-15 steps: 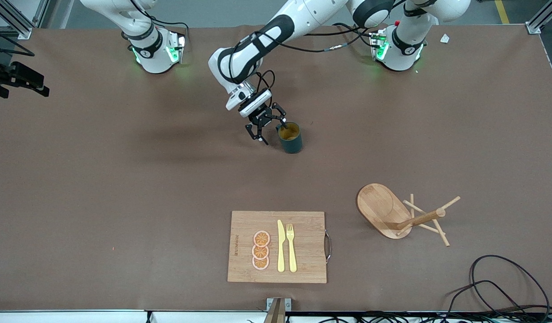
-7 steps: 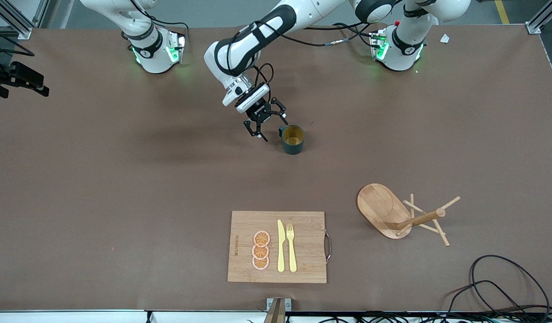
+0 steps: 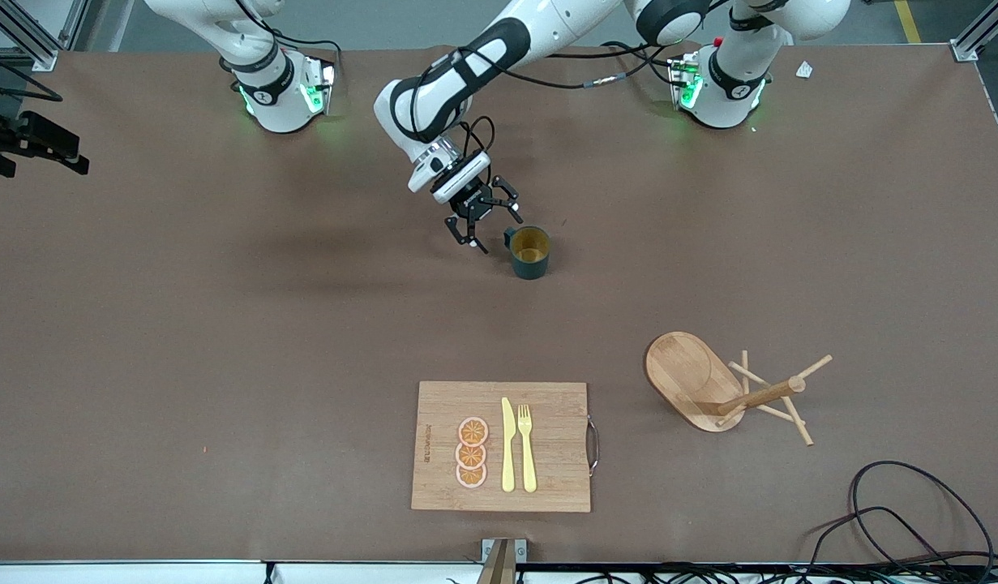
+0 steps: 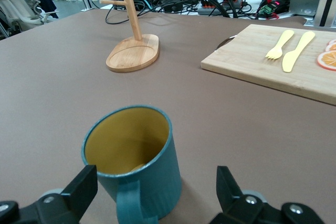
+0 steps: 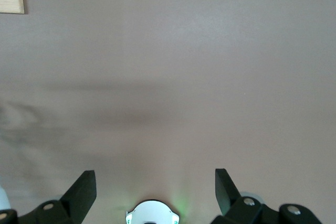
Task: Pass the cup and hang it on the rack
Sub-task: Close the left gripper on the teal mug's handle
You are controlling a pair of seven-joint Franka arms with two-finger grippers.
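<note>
The cup (image 3: 528, 252) stands upright on the brown table (image 3: 223, 324), about midway between the two arm bases and well apart from everything else. Its handle (image 4: 129, 207) faces the left gripper (image 3: 484, 219), which hovers low just beside it with its fingers spread wide and nothing between them. In the left wrist view the handle sits between the two fingertips (image 4: 81, 187), though neither touches it.

The right arm waits near its own base. The right gripper (image 5: 155, 187) is likewise open and empty, looking down on bare table.

The rack (image 3: 730, 388) stands upright toward the left arm's end of the table, nearer the front camera than the cup, with its oval base (image 4: 133, 53) flat and its pegs (image 3: 794, 410) free. A cutting board (image 3: 503, 446) carrying orange slices (image 3: 472, 453), a knife (image 3: 507, 444) and a fork (image 3: 527, 447) lies beside it and appears to play no part in the task.

Assessment: the cup looks small, rigid and light, probably glazed or enamelled, so its wall may be slick. I would grip across the rim and wall rather than the handle, since the handle must stay clear to slip over a peg. A pinch on the rim alone risks the cup swinging or tipping.
</note>
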